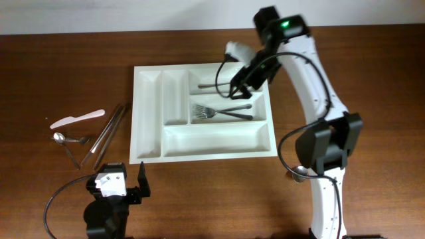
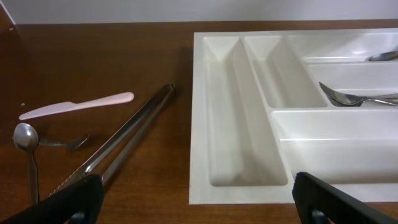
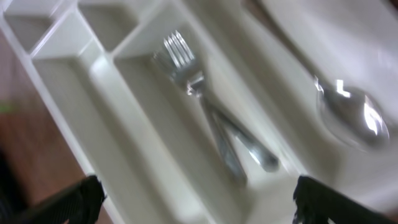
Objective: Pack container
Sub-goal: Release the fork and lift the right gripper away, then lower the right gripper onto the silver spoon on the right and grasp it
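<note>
1. At the middle of the desk [image 1: 53, 60] lies the container [image 1: 219, 141], flat, with its two narrow compartments on the left and its three long ones stacked on the right.
2. Over its far right corner hangs the right tool [image 1: 242, 81], and its jaws are spread wide. The wrist view puts one fingertip in each bottom corner of the frame, with nothing between them.
3. Right under that tool, a spoon [image 1: 214, 86] lies in the topmost long compartment. It is blurred in the wrist view, but its bowl shines clearly.
4. One compartment down, in the middle long one, are the forks [image 1: 222, 113], tines pointing left and handles crossing toward the right.
5. Down at the near edge of the desk, the left tool [image 1: 118, 179] sits just short of the container's near left corner, jaws wide apart and grasping nothing.
6. Left of the container, on the desk, a pair of metal tongs [image 1: 106, 136] lies slantwise, close to the container's wall but apart from it.
7. Further left come a pale plastic knife [image 1: 78, 119] and, nearer the left tool, a small spoon [image 1: 61, 139] with another small metal piece beside it that I cannot make out.
</note>
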Tool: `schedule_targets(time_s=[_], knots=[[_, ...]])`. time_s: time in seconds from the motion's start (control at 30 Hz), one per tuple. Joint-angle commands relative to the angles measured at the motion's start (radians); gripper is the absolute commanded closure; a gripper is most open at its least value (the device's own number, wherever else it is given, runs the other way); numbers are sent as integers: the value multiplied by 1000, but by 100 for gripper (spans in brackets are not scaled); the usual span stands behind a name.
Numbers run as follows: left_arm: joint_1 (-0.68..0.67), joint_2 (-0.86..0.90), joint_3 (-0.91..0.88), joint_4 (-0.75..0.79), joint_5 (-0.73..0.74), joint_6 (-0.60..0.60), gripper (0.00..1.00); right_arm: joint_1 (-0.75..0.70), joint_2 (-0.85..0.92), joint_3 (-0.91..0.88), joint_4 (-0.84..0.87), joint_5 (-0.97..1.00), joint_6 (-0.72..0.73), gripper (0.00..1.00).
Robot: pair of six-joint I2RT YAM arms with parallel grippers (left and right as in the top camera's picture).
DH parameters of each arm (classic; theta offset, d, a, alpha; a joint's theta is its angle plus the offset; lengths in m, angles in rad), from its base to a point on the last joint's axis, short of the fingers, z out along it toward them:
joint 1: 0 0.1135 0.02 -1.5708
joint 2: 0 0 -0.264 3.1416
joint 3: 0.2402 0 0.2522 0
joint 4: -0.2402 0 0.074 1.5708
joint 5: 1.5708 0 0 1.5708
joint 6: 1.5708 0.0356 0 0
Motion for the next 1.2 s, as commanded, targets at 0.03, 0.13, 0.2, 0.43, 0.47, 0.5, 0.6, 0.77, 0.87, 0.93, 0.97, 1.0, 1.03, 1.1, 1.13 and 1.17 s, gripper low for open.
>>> schedule_targets(time_s=[0.03,0.13,0.2,0.43,0.47,0.5,0.6,0.77,0.87,0.93,0.97,1.0,1.03,1.1,1.13,1.17], knots=[[0,-7,-2,-4,7,19,1,-78,-53,139,-112,112,229,0],[0,-7,-2,-4,7,19,1,-119,-96,139,-112,160,307,1],[0,-7,-2,-4,8,19,1,-139,-117,139,-112,211,349,1],[0,-7,-2,-4,8,19,1,-194,-190,109,-86,397,426,1],[0,-7,-2,-4,7,19,1,-194,-210,90,-69,391,426,1],[0,-7,-2,-4,7,19,1,-193,-241,60,-41,365,427,1],[0,-7,-2,-4,7,19,1,-192,-368,-83,101,308,427,1],[0,-7,-2,-4,7,19,1,-201,-581,-376,286,315,427,1],[0,-7,-2,-4,7,19,1,-227,-632,-510,260,319,515,4],[0,-7,-2,-4,7,19,1,-243,-637,-581,225,331,595,9],[0,-7,-2,-4,7,19,1,-248,-637,-621,207,365,663,9],[0,-7,-2,-4,7,19,1,-252,-638,-663,196,401,730,9],[0,-7,-2,-4,7,19,1,-252,-641,-697,194,431,778,9],[0,-7,-2,-4,7,19,1,-251,-652,-769,196,503,906,9],[0,-7,-2,-4,7,19,1,-251,-658,-800,195,525,972,9],[0,-7,-2,-4,7,19,1,-251,-666,-827,191,539,1037,9]])
